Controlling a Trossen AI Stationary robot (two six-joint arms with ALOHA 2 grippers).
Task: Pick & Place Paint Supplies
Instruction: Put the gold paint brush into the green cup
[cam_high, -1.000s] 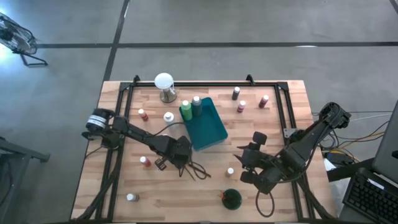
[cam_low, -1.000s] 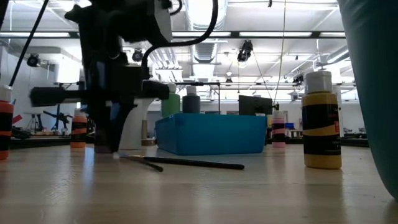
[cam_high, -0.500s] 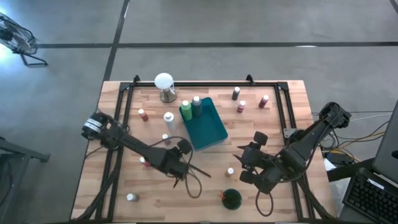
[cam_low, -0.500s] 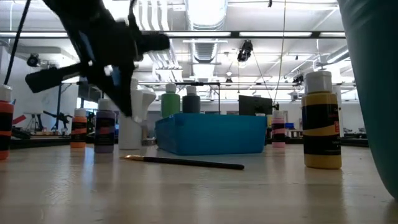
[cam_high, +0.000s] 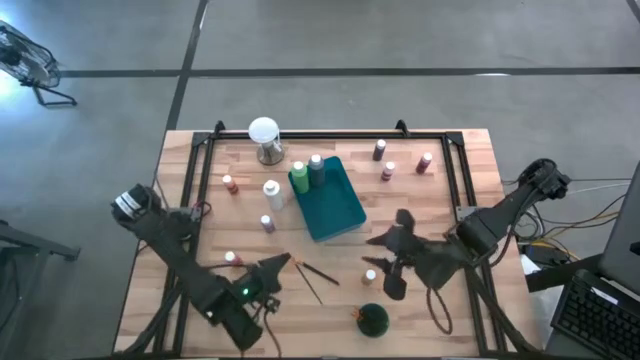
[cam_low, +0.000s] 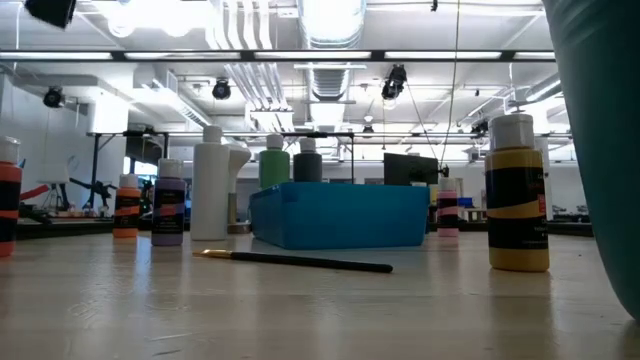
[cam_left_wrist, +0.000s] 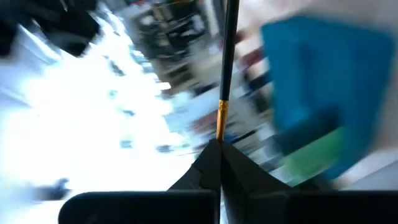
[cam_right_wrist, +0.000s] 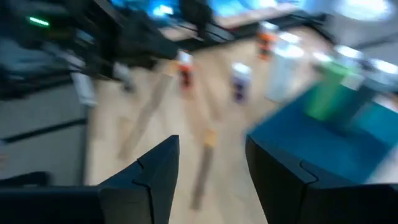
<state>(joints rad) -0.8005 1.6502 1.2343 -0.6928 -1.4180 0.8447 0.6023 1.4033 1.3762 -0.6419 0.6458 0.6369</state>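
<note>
On the wooden table (cam_high: 440, 160) the paint supplies lie scattered around a teal tray (cam_high: 334, 205); one green and one dark grey bottle stand at the tray's far end, touching it; one tall white bottle (cam_high: 271, 192) and one purple bottle (cam_high: 267, 224) stand just beside the tray's left side; three small dark-red bottles (cam_high: 388, 171) cluster near the far right edge; one brush (cam_high: 320, 274) lies flat between the two arms; a white globe (cam_high: 264, 132) stands at the far edge. Near the front left, the left gripper (cam_left_wrist: 220, 144) is clamped on a dark-handled brush (cam_left_wrist: 227, 56); the right gripper (cam_high: 396, 258) hangs near the tray's front corner, its fingers (cam_right_wrist: 152, 180) spread apart, empty.
</note>
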